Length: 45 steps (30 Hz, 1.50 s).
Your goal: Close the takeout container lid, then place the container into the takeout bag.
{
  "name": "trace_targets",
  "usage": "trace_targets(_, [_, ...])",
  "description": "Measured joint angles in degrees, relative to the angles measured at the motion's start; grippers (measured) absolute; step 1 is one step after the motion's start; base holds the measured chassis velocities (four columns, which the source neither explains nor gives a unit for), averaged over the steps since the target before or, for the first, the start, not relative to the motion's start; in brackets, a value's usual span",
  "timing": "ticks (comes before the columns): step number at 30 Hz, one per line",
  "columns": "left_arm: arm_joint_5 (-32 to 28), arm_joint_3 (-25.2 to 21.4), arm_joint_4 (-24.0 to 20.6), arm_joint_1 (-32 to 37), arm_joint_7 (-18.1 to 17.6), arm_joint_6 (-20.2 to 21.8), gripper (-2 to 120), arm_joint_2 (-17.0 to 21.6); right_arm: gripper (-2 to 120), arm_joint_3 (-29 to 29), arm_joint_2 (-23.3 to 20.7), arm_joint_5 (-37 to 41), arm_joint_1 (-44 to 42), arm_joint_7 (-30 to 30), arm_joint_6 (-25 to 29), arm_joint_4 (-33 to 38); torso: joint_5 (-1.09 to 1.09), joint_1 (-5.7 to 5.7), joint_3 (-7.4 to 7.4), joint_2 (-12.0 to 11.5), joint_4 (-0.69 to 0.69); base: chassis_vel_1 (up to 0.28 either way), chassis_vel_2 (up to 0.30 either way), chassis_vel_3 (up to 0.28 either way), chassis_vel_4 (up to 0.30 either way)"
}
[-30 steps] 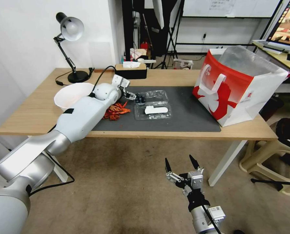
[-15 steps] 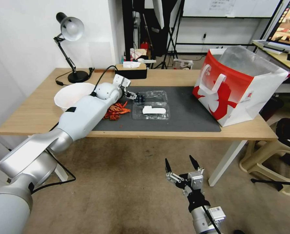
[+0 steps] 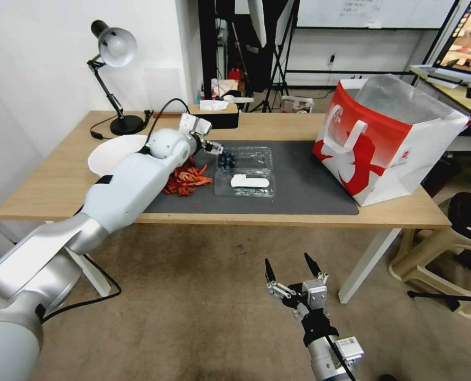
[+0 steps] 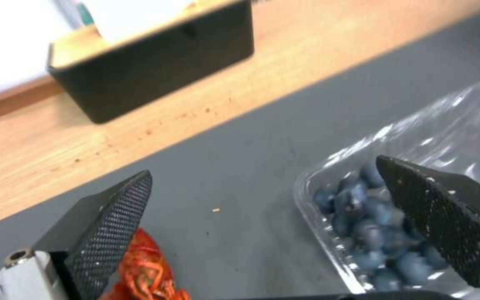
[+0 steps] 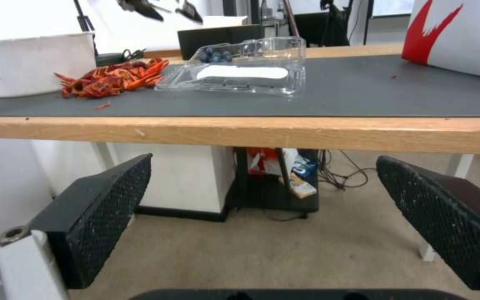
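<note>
While our right hand (image 3: pixel 292 271) is waiting spread open and empty below the tabletop (image 3: pixel 61 185) edge, we are holding our left hand (image 3: pixel 216 150), fingers wide and gripping nothing, at the berry end of the takeout container (image 3: pixel 245 170). Its lid (image 3: pixel 246 184) is lying flat open; closing and bagging are both outstanding. Farther right, the takeout bag (image 3: pixel 388 140) is standing open.

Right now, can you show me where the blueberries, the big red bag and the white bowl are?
blueberries (image 4: pixel 362 225), left wrist view, on the berry pile.
takeout bag (image 3: pixel 383 159), head view, on its red-and-white front.
white bowl (image 3: pixel 108 153), head view, on its rim.
</note>
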Motion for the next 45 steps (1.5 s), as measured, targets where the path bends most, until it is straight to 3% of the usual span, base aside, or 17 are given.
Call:
trace_targets(1, [-1.0, -2.1, -3.5, 1.8, -1.2, 0.3, 100, 1.2, 100, -0.1, 0.0, 0.0, 0.0, 0.0, 0.0, 0.0, 0.02, 0.0, 0.0, 0.0, 0.0, 0.0, 0.0, 0.0, 0.0])
trace_targets(3, [-1.3, -2.8, -4.7, 2.5, -1.6, 0.3, 100, 1.7, 100, -0.1, 0.0, 0.0, 0.0, 0.0, 0.0, 0.0, 0.02, 0.0, 0.0, 0.0, 0.01, 0.0, 0.0, 0.0, 0.0])
trace_targets(5, [-3.5, -5.9, -12.2, 7.3, -4.6, 0.4, 100, 4.4, 100, -0.2, -0.1, 0.0, 0.1, 0.0, 0.2, 0.0, 0.01, 0.0, -0.01, 0.0, 0.0, 0.0, 0.0, 0.0, 0.0])
trace_targets(6, [-3.5, -5.9, -12.2, 7.3, -4.6, 0.4, 100, 4.4, 100, -0.2, -0.1, 0.0, 0.1, 0.0, 0.2, 0.0, 0.01, 0.0, -0.01, 0.0, 0.0, 0.0, 0.0, 0.0, 0.0])
trace_targets(8, [-5.2, -8.3, -18.8, 13.1, -7.7, -1.2, 100, 7.2, 100, -0.2, -0.1, 0.1, 0.2, 0.0, 0.2, 0.1, -0.01, 0.0, 0.0, 0.0, 0.0, 0.0, 0.0, 0.0, 0.0])
trace_targets(9, [-5.2, -8.3, -18.8, 13.1, -7.7, -1.2, 100, 7.2, 100, -0.2, -0.1, 0.1, 0.2, 0.0, 0.2, 0.1, -0.01, 0.0, 0.0, 0.0, 0.0, 0.0, 0.0, 0.0, 0.0])
trace_targets(11, [-6.3, -11.0, -25.1, 19.6, -10.7, -4.2, 100, 9.9, 100, -0.2, -0.2, 0.2, 0.3, 0.1, 0.3, 0.3, 0.01, 0.0, -0.01, 0.0, 0.01, 0.0, 0.0, 0.0, 0.0])
trace_targets(12, [-6.3, -11.0, -25.1, 19.6, -10.7, -4.2, 100, 9.9, 100, -0.2, -0.2, 0.2, 0.3, 0.1, 0.3, 0.3, 0.01, 0.0, -0.01, 0.0, 0.01, 0.0, 0.0, 0.0, 0.0])
trace_targets(16, [-6.5, -15.2, -33.3, 28.3, -13.4, -9.2, 100, 12.5, 100, -0.3, -0.3, 0.4, 0.5, 0.2, 0.8, 0.4, 0.01, 0.0, -0.01, 0.0, 0.0, 0.0, 0.0, 0.0, 0.0])
trace_targets(23, [1.2, -22.9, -43.4, 46.1, -15.8, -20.9, 100, 13.6, 100, 0.1, -0.1, 0.8, 1.2, 0.7, 2.1, 0.4, 0.01, -0.01, -0.01, 0.0, 0.0, 0.0, 0.0, 0.0, 0.0])
trace_targets(26, [5.7, -25.2, -45.8, 53.6, -16.4, -25.3, 100, 12.7, 100, 0.2, -0.1, 0.9, 1.3, 1.0, 2.6, 0.4, 0.0, 0.0, -0.01, 0.0, 0.0, 0.0, 0.0, 0.0, 0.0])
trace_targets(28, [6.2, -25.6, -46.1, 54.8, -16.6, -25.9, 100, 12.5, 100, 0.2, -0.1, 0.9, 1.3, 1.1, 2.6, 0.4, 0.0, 0.0, -0.01, 0.0, 0.0, 0.0, 0.0, 0.0, 0.0])
trace_targets(29, [9.0, -26.1, -47.3, 59.5, -17.0, -28.5, 100, 11.3, 100, 0.6, 0.2, 0.9, 1.1, 1.4, 3.4, 0.6, 0.02, -0.01, -0.01, 0.0, 0.06, 0.0, 0.0, 0.0, 0.0])
trace_targets(31, [10.2, -25.9, -47.3, 60.4, -17.1, -29.7, 100, 10.8, 100, 0.9, 0.4, 0.8, 0.8, 1.5, 3.8, 0.8, 0.02, -0.01, -0.01, 0.0, 0.05, 0.0, 0.0, 0.0, 0.0])
trace_targets(34, [16.6, -25.5, -46.4, 65.2, -17.4, -36.3, 100, 8.0, 100, 1.7, 1.6, -0.2, -0.1, 2.5, 5.3, 1.6, -0.01, 0.01, -0.01, 0.0, -0.04, 0.0, 0.0, 0.0, 0.0])
trace_targets(37, [19.2, -26.2, -46.7, 68.2, -17.4, -37.5, 100, 6.8, 100, 2.0, 2.1, -1.2, -0.2, 3.2, 6.1, 1.7, 0.03, 0.01, -0.01, 0.0, 0.03, 0.0, 0.0, 0.0, 0.0])
trace_targets(45, [22.4, -26.7, -46.2, 72.5, -17.2, -41.3, 100, 4.5, 100, 3.1, 3.1, -2.5, -0.7, 4.2, 7.6, 2.0, 0.01, 0.01, -0.01, 0.0, -0.02, 0.0, 0.0, 0.0, 0.0])
